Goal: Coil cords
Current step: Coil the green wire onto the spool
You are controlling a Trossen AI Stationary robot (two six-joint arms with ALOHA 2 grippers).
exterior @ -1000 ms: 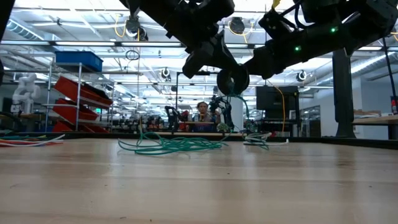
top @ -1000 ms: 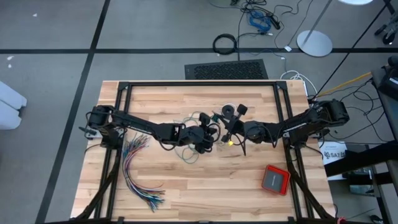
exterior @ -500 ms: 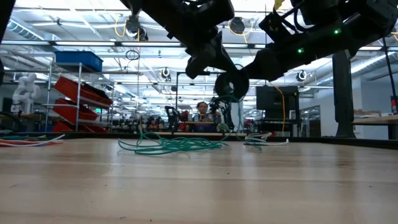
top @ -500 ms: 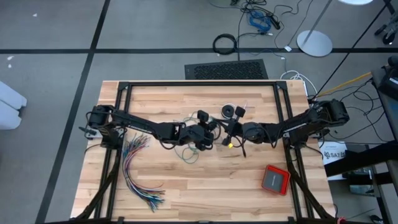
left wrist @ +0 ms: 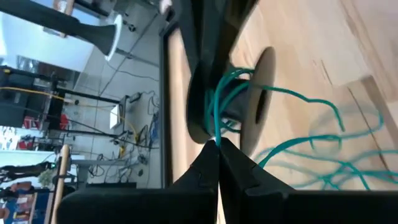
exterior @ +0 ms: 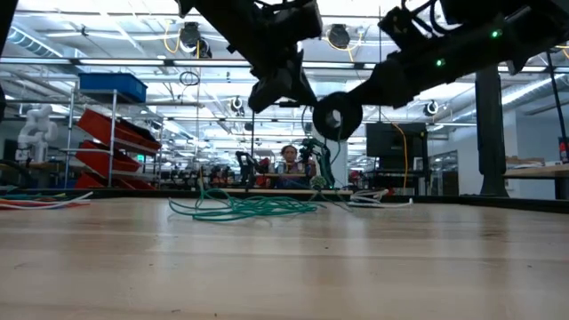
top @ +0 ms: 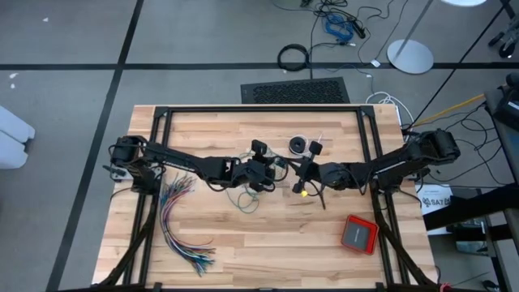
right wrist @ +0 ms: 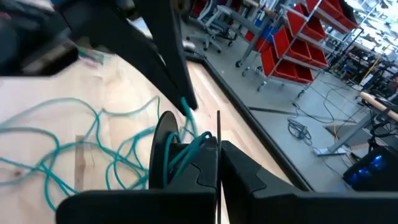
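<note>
A black spool [exterior: 336,114] with teal-green cord [left wrist: 227,93] wound on its hub hangs above the table's middle, held by my right gripper [right wrist: 217,146]. My left gripper [left wrist: 217,143] is close beside the spool's left, shut on the same cord. The rest of the teal cord lies in a loose heap [exterior: 244,206] on the wood, also in the high view [top: 243,199]. A small black coil with a white bit [top: 298,146] lies toward the far edge. My left gripper pinches a single strand of the teal cord [left wrist: 216,138] between its two fingertips, right by the spool's rim. The strand runs from the fingers onto the hub and is lifted clear of the table. My right gripper is shut on the spool at its near flange [right wrist: 205,149]; the fingers hide the place of contact. The spool is lifted clear, its axis about level, and cord trails slack from it to the heap.
A fanned bundle of many-coloured wires [top: 182,223] lies at the near left. A red-and-grey box [top: 359,234] sits at the near right. Black frame rails [top: 259,109] edge the table. A person [exterior: 289,164] sits far off in the room.
My left gripper has moved toward the table's far edge and a little left, staying shut on the teal strand and carrying it around the spool. My right gripper has shifted slightly toward the near edge, with the spool still held above the table.
</note>
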